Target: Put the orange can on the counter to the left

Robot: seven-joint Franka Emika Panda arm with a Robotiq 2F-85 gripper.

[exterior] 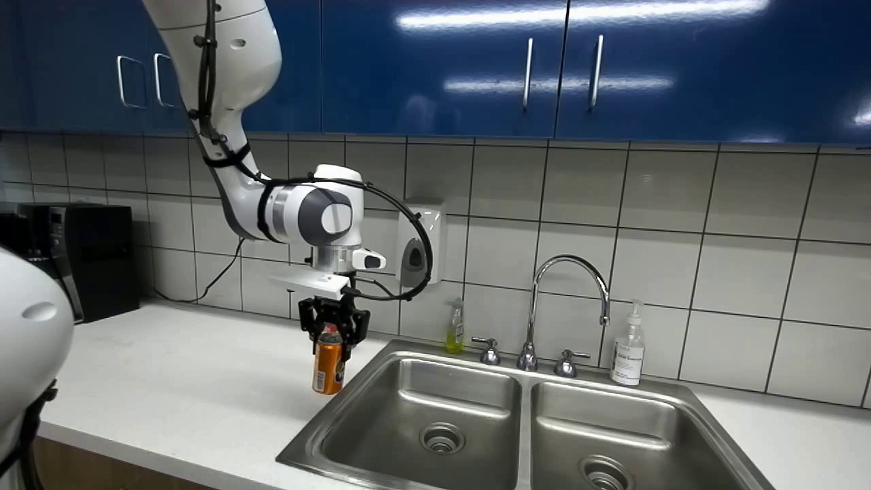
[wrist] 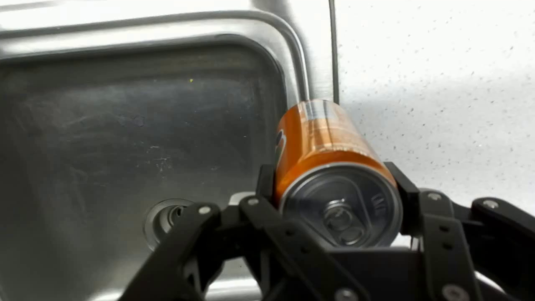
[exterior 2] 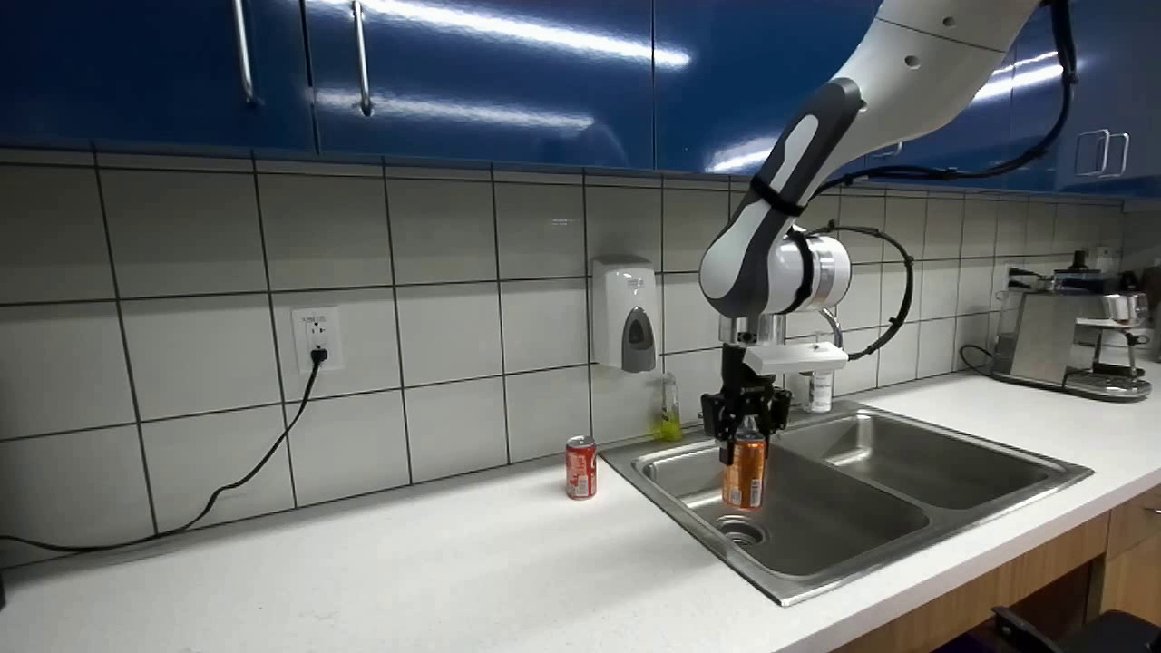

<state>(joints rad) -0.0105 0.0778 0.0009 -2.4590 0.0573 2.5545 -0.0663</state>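
White counter (exterior: 190,381) spans scene left to right. Steel double sink (exterior: 525,425) set into it. Black gripper (wrist: 334,190) hangs above sink's left rim, pinching orange can (exterior 2: 745,476). Orange can roughly upright, in air, bottom clear of counter and sink. Red can (exterior 2: 581,468) stands on counter, far side, just left of sink.

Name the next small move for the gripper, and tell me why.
Probably move the gripper sideways over the counter, to the left of the sink in both exterior views, before lowering: it holds the orange can up in the air, and in the wrist view that can overlaps the sink's edge, so going straight down could land it there.
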